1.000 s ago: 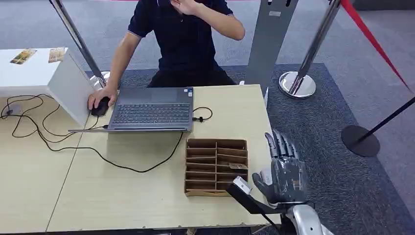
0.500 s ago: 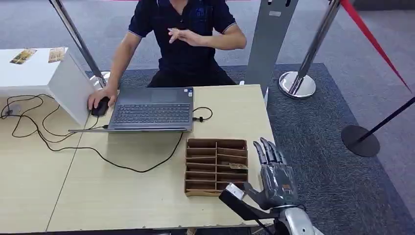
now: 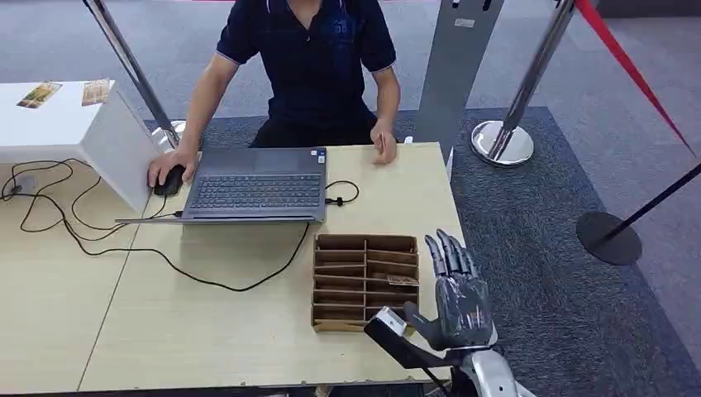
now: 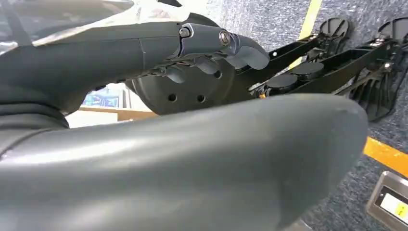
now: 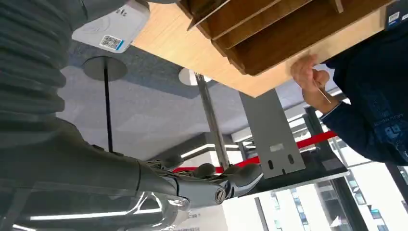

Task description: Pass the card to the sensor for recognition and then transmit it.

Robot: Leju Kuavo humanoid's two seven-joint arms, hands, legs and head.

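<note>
A: Where is the card (image 3: pixel 402 280) sitting?

B: It is lying in a slot on the right side of the brown divided card tray (image 3: pixel 364 281), on the counter (image 3: pixel 207 331). I judge it is being kept there so the robot can draw it out from that side.

A: And the right hand (image 3: pixel 453 299)?

B: It is hovering just beside the tray's right edge, fingers spread and pointing away from the robot, holding nothing. It is not touching the card.

A: The left hand (image 4: pixel 211 53)?

B: It is hanging low by the robot's body, fingers open with nothing in them.

A: Is anyone waiting for the card?

B: A person (image 3: pixel 310 66) is sitting across the counter, one hand on a mouse (image 3: pixel 171 179) beside the laptop (image 3: pixel 256 186), the other resting at the counter's far edge.

A: What is hard to make out?

B: The card's print is too small to read. I cannot tell which object is the sensor; a small white device with a code label (image 5: pixel 111 28) is showing close to the right wrist.
</note>
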